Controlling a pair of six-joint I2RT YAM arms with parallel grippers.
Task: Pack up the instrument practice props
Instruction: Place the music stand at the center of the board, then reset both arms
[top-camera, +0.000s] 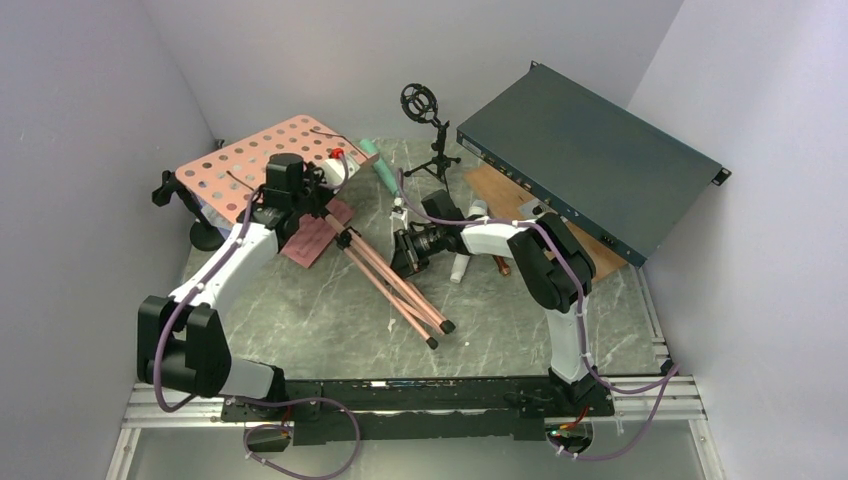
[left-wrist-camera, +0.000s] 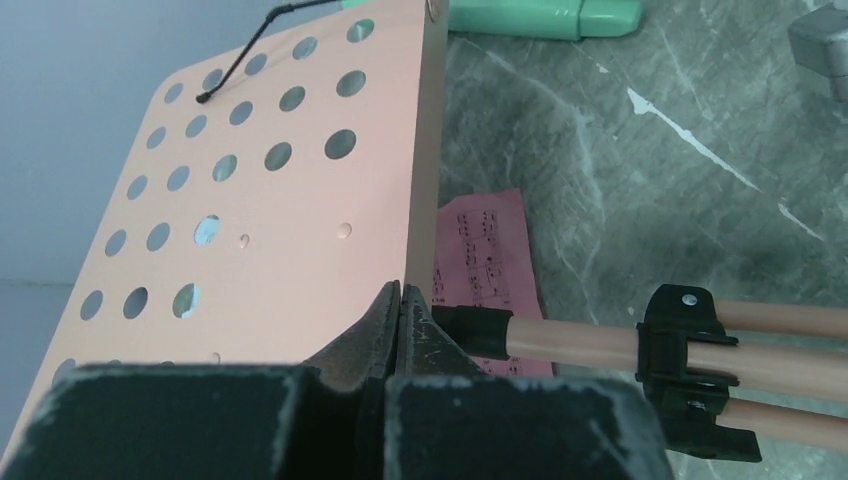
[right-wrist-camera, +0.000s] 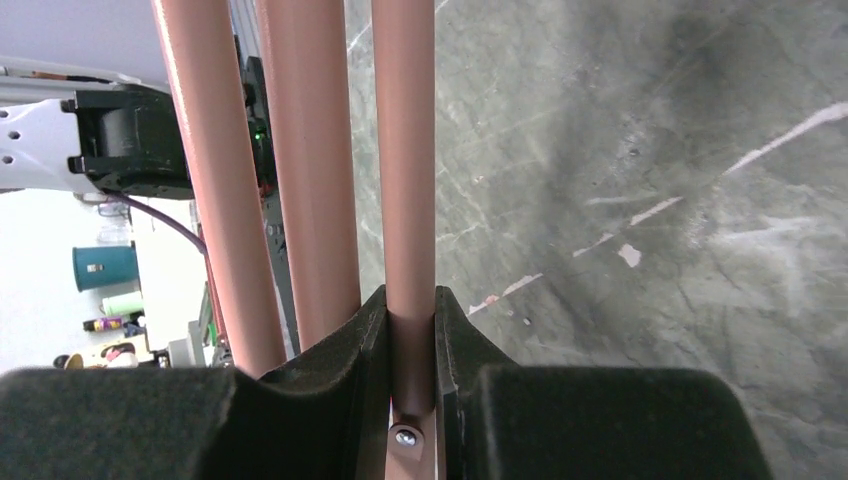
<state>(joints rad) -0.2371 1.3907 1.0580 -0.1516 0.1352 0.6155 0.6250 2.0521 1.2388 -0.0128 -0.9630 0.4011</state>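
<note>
On a grey-green marbled table (top-camera: 320, 345), enclosed on 3 sides by pale lavender walls (top-camera: 90, 140), the props are seen scattered. The pink perforated music tripod (top-camera: 255, 155) is laid on its side. Its holed plate is tilted up at the rear left, and its 3 folded legs (top-camera: 395, 285) are stretched toward the near middle of the stone.

The left gripper (left-wrist-camera: 400, 300) is seen with its jaws pressed together at the plate's lower corner; whether the thin edge is nipped between them cannot be told. The right gripper (right-wrist-camera: 410, 310) is clamped on 1 of the legs, the tube being pinched between both pads.

A red sheet-music page (top-camera: 318, 238) is laid flat by the plate's corner, beside the legs. A green microphone (top-camera: 383, 165) is laid to the right of the plate, and a white microphone (top-camera: 462, 265) is partly hidden under the right arm. 1 black microphone mount (top-camera: 430, 130) is stood upright at the rear middle. A 2nd black mount (top-camera: 170, 190) is placed at the far left by the wall.

A dark green metal box (top-camera: 590, 160) is propped at a slant over a brown wooden board (top-camera: 495, 190) at the rear right. An aluminium rail (top-camera: 660, 400) is run along the near edge.
</note>
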